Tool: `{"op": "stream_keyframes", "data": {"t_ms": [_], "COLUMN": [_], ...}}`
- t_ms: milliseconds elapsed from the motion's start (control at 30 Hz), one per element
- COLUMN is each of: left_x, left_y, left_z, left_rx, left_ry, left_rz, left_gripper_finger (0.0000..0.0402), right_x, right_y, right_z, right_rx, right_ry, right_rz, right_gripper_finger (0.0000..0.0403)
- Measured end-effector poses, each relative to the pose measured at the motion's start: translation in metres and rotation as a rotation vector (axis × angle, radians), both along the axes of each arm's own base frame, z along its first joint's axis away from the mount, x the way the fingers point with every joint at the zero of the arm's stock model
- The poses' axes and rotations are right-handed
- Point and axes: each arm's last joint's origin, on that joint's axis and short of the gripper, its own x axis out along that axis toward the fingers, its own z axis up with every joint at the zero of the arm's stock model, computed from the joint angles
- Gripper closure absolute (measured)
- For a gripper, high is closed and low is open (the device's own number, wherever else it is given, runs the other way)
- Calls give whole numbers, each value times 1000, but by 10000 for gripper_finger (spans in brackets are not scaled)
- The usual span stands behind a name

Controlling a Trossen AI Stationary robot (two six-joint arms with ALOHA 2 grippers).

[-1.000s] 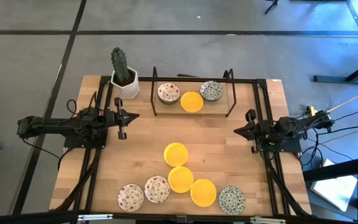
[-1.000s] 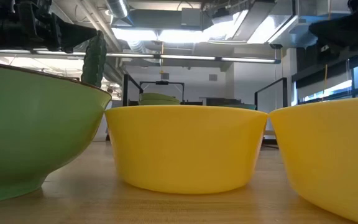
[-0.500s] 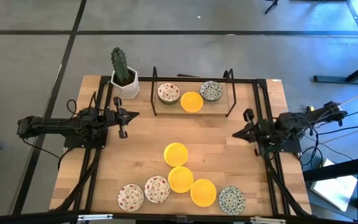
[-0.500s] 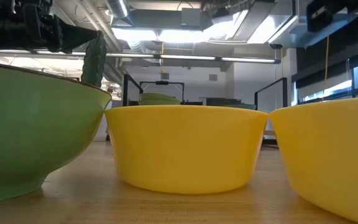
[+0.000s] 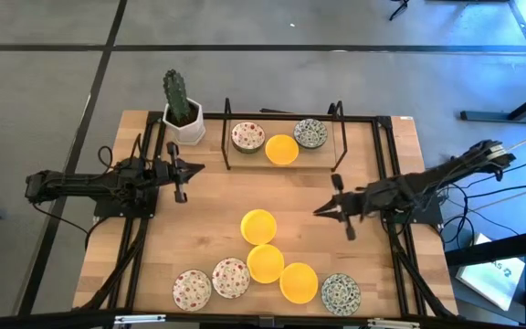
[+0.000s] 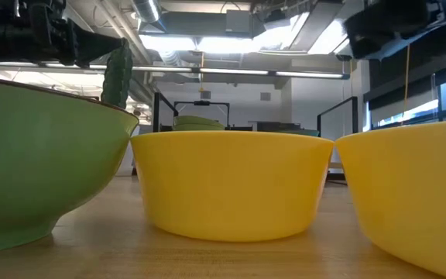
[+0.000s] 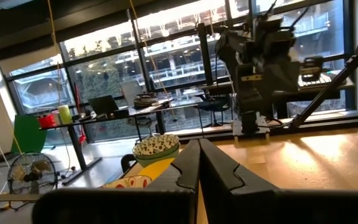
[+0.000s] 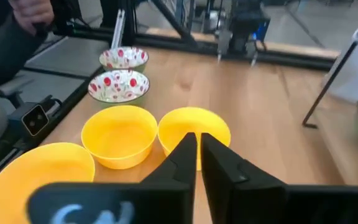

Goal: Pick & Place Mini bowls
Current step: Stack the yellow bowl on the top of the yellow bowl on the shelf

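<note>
Nearly closed, with only a thin slit between its two dark fingers, the right gripper [image 5: 329,208] holds nothing and hangs over bare wood, reached in from the right edge of the table [image 5: 208,215]. In its wrist view the right gripper [image 8: 197,163] points at a yellow mini bowl [image 8: 194,130] just beyond the fingertips; a second yellow bowl [image 8: 119,133] sits beside that one, touching or nearly so, and a third yellow bowl [image 8: 39,174] lies closer to the camera on the same side. Farther out past those stand two red-speckled bowls [image 8: 119,84], one behind the other. A person's dark sleeve [image 8: 5,43] shows off the table's edge.

From above, the nearest yellow bowl [image 5: 258,226] lies to the side of the right gripper's tips, toward the table's middle, apart from them. Two more yellow bowls [image 5: 266,263] and [image 5: 299,282] run diagonally toward the near edge, where the speckled pair [image 5: 231,277] and a blue-green patterned bowl [image 5: 341,292] also sit.

Shut tight, fingers pressed together and empty, the left gripper [image 5: 183,173] waits at the table's left side; its wrist view shows the left gripper [image 7: 199,163] closed, with patterned bowls beyond the tips.

Well beyond both grippers, a black wire rack [image 5: 227,123] at the far edge holds three bowls [image 5: 281,149]: red-speckled, yellow, blue-green. A cactus pot [image 5: 184,120] stands beside the rack.
</note>
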Motion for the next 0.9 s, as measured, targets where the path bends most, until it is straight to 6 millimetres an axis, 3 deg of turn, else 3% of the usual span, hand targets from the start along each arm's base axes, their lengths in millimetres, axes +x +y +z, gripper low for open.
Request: {"op": "stream_keyframes", "data": {"t_ms": [133,467,667,900], "left_x": [0,0,0,0], "left_y": [1,1,1,1], "left_z": [0,0,-1,-1], "left_rx": [-3,-11,-11,-11], "left_ry": [-1,0,6,6], "left_rz": [18,18,17,17], "left_gripper_finger": [397,397,394,397], "right_x": [28,124,169,200], "right_y": [10,35,41,22], "right_z": [6,12,17,1], "right_rx": [-21,-179,-237,-225], "right_ry": [71,363,425,593], "right_rz": [-1,-112,-96,-108], "right_gripper_finger": [333,204,185,185]}}
